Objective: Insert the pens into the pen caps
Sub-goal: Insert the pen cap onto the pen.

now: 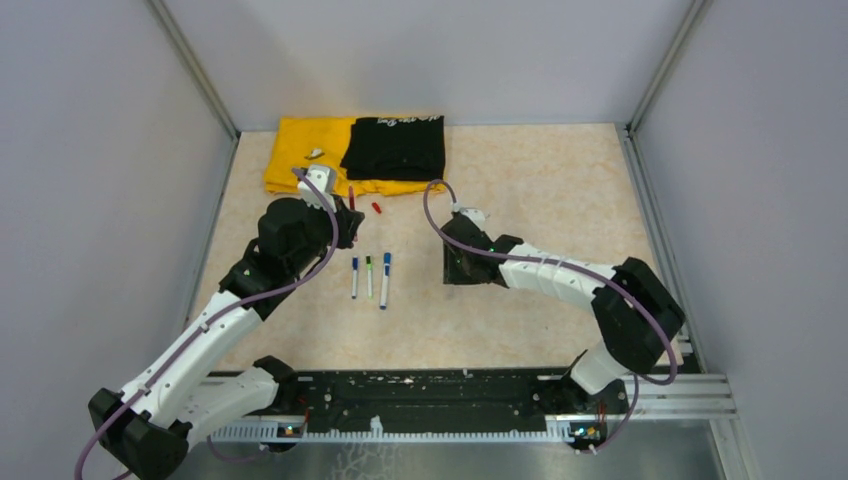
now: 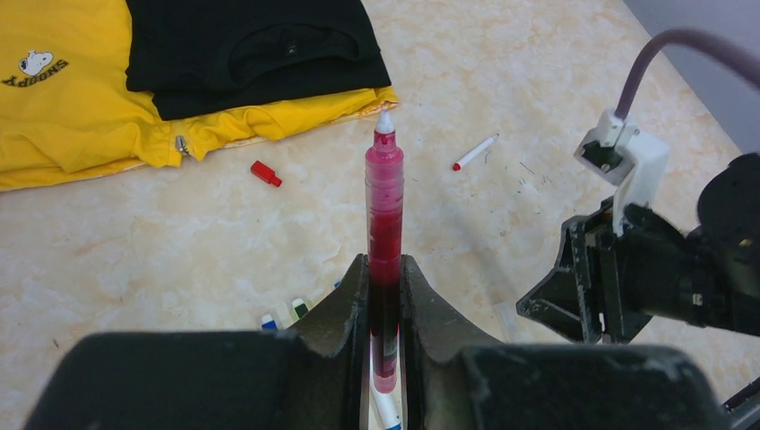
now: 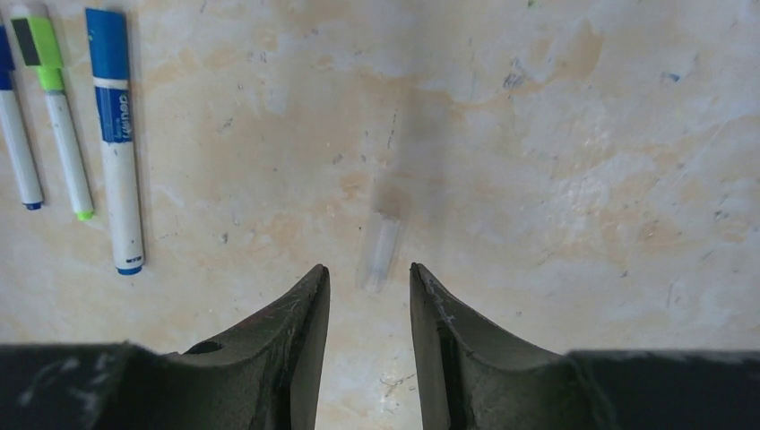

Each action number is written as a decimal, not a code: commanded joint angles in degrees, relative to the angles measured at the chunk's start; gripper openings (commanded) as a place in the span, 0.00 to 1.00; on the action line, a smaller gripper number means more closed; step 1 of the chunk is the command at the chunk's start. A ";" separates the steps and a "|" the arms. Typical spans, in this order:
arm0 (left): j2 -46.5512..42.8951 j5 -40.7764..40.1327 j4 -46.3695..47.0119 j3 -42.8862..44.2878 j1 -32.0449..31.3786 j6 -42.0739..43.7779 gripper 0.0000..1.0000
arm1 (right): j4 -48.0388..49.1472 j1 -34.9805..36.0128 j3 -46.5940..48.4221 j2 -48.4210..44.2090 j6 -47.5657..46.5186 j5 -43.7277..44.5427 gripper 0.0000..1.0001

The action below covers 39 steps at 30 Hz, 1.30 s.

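My left gripper (image 2: pixel 384 264) is shut on a maroon-red pen (image 2: pixel 384 206), which sticks out ahead of the jaws with its white tip uncapped. In the top view this gripper (image 1: pixel 347 212) is near the yellow cloth. A red pen cap (image 2: pixel 265 173) lies on the table ahead-left of the pen; it also shows in the top view (image 1: pixel 377 207). A white pen with a red tip (image 2: pixel 475 152) lies further off. My right gripper (image 3: pixel 369 269) is open and empty, low over the table. A clear cap (image 3: pixel 380 253) lies just ahead of its fingertips. Three capped pens (image 1: pixel 368 277) lie side by side.
A yellow shirt (image 1: pixel 300 150) and a folded black shirt (image 1: pixel 395 145) lie at the back of the table. The right gripper (image 2: pixel 582 287) sits to the right of the held pen in the left wrist view. The capped pens (image 3: pixel 116 134) lie left of the right gripper.
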 commanded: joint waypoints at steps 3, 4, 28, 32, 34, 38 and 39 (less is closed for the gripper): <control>-0.76 0.85 1.35 -0.49 -0.03 -0.50 0.00 | -3.27 3.50 2.63 4.05 8.55 5.65 0.38; -0.80 0.84 1.34 -0.47 0.03 -0.41 0.00 | -3.52 3.66 3.12 4.68 8.62 5.94 0.39; -0.55 1.10 1.90 -0.54 0.03 -0.36 0.00 | -10.92 5.66 9.86 15.25 4.34 4.09 0.37; -0.64 1.23 1.77 -0.79 0.02 -0.45 0.00 | -11.74 5.66 10.50 17.17 3.56 4.30 0.34; -0.86 1.07 1.70 -0.88 -0.04 -0.52 0.00 | -11.71 5.66 10.79 18.12 2.92 4.39 0.33; -1.33 0.54 1.33 -0.98 0.04 -0.48 0.00 | -12.55 5.66 11.63 19.68 2.10 4.61 0.29; -1.44 0.47 1.26 -0.98 -0.02 -0.41 0.00 | -12.45 5.67 11.54 19.75 2.01 4.61 0.29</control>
